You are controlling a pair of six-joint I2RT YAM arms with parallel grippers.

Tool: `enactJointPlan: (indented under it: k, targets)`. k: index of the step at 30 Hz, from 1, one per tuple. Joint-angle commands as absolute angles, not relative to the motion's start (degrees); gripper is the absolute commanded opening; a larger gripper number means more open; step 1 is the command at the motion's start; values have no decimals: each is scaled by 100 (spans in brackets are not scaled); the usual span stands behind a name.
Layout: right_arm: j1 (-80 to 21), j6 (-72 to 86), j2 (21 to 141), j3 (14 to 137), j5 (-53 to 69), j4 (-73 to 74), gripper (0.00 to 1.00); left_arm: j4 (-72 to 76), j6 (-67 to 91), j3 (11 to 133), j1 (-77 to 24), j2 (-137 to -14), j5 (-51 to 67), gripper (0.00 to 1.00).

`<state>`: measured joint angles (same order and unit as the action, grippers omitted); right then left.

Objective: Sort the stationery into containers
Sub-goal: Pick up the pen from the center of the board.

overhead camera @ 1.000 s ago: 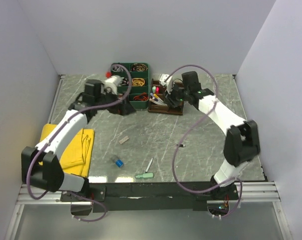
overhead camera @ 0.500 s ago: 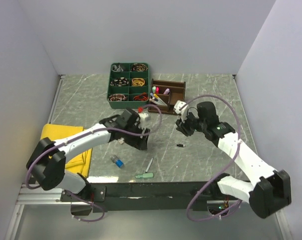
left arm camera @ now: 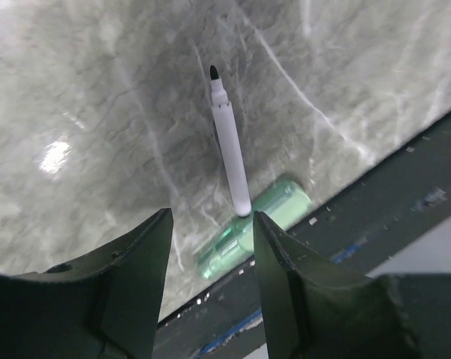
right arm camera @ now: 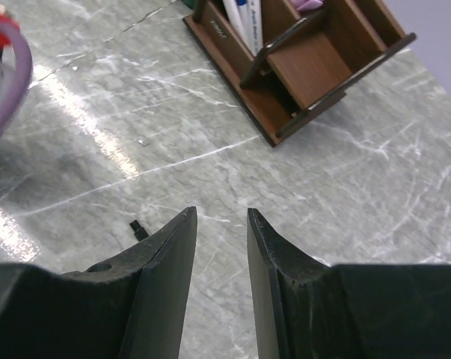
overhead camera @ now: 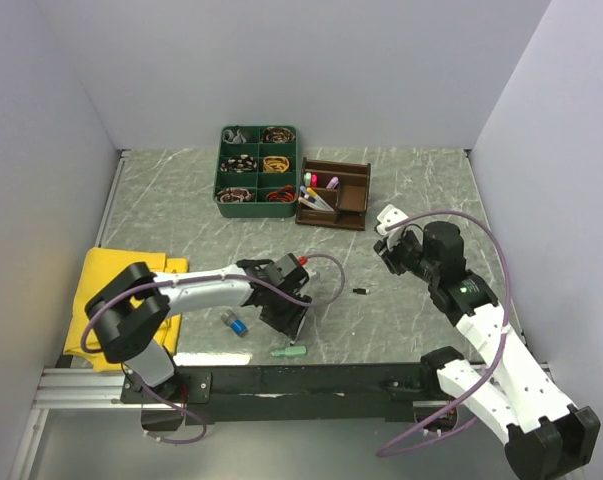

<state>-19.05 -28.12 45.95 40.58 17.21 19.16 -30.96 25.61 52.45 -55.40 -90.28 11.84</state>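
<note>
1. The cloth [overhead camera: 116, 300] lies far left by the left arm's base; it is no part of the sort.
2. The blue cap [overhead camera: 237, 325] lies on the table just left of the left gripper [left arm camera: 211, 215].
3. The left gripper hangs low near the table's front edge, jaws spread, pinching nothing. The pen [left arm camera: 229, 153] lies just ahead of it. Its long axis runs straight away from the jaws, black tip far and blunt end near, a little right of the gap's middle. The jaws would close across the pen, so I judge that a short reach forward and down is what the grasp needs.
4. A mint piece [left arm camera: 259, 228] lies crosswise, touching the pen's blunt end. It could get caught in the same pinch. I cannot tell what it is.
5. A black bit [overhead camera: 360, 291] lies between the arms, too small to identify.
6. The organiser [overhead camera: 353, 200] stands at the back, well apart from the pen, with pens in its left compartments.
7. The right gripper [right arm camera: 221, 215] hovers over bare table, jaws narrowly apart and empty.
8. From above, the left gripper partly hides the pen.
</note>
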Motion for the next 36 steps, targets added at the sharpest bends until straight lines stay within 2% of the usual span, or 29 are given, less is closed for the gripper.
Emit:
enactJointPlan:
  k: [1,9,13,23,26,30,33,36]
  targets:
    - [-1767,-2821,4290,3964,1564,1670,41,-3076,2786,5598,-5704,-9316,818,52]
    - [-1573,-3006,3736,3587,1766,1661,41,-3182,2830,5889,-5994,-9966,414,52]
    - [-1538,-3163,3490,3463,1749,1652,40,-3261,2944,5845,-6222,-10282,133,42]
    - [-1485,-3516,2804,3112,1696,1643,40,-3322,3322,5204,-6741,-10740,-149,38]
    - [-1485,-3498,2734,3033,1731,1722,40,-3208,3419,4966,-6899,-10722,-176,30]
    - [-1450,-3603,2724,2874,1898,1793,40,-3138,3340,4975,-6935,-10845,-132,10]
    - [-1380,-3883,2934,2891,2188,2002,41,-3050,3261,5001,-6839,-10889,-70,1]
    - [-1213,-4444,3330,2953,2767,2423,44,-2892,2858,5115,-6610,-10785,-97,1]
